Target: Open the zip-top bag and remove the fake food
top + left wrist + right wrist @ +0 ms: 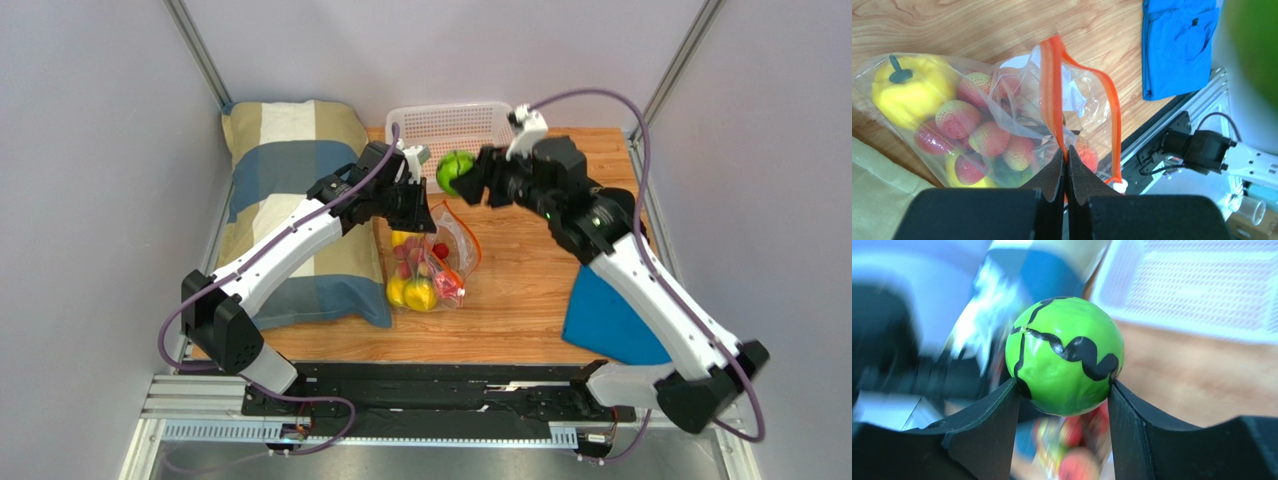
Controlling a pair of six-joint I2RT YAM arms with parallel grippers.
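Note:
The clear zip-top bag point(432, 262) lies on the wooden table with its red-orange zip mouth point(1057, 95) gaping open. Inside it are a yellow pepper point(904, 90), red-yellow berries point(959, 117) and other fake food. My left gripper point(1066, 152) is shut on one side of the zip strip and holds the mouth up; it also shows in the top view point(418, 200). My right gripper point(1062, 390) is shut on a green ball-like fruit with black wavy lines point(1066, 355), held in the air above the table near the basket point(455, 170).
A white perforated basket point(450, 122) stands at the table's far edge. A checked pillow point(290, 200) lies to the left. A folded blue cloth point(608, 320) lies at the right front. Bare wood point(520, 290) lies between bag and cloth.

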